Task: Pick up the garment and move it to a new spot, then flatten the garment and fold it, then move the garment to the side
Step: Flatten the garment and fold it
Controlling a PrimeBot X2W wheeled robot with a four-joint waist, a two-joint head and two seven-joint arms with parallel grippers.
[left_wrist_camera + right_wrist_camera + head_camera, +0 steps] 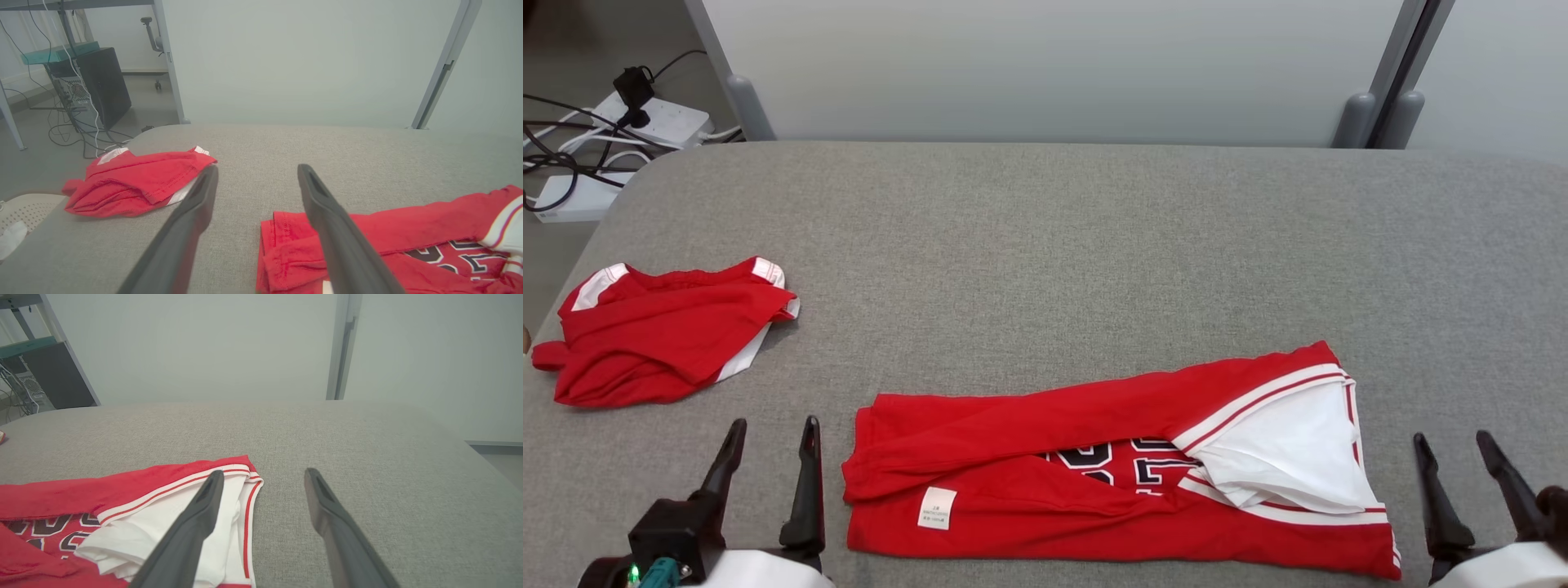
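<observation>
The left gripper stands with its two dark fingers spread wide and nothing between them. It is well above the grey fabric-covered desk, just off the left end of the garment. The right gripper is spread and empty in the same way, just beside the garment's right end.

Between them, along the near side of the desk, lies the red basketball jersey with white-and-red striped trim and dark numerals. It stretches left to right as a long band. Its far edge is turned over toward the robot and covers the top of the numerals. At the right end the white inside gapes open in loose layers, and a small white label shows near the left corner.

By the look of it, the jersey has been placed and spread, and a first lengthwise fold is in. The right end is untidy and the band is long, so at least a crosswise fold seems left, then the move to the side.

A crumpled red-and-white garment sits well apart at the desk's left edge.
</observation>
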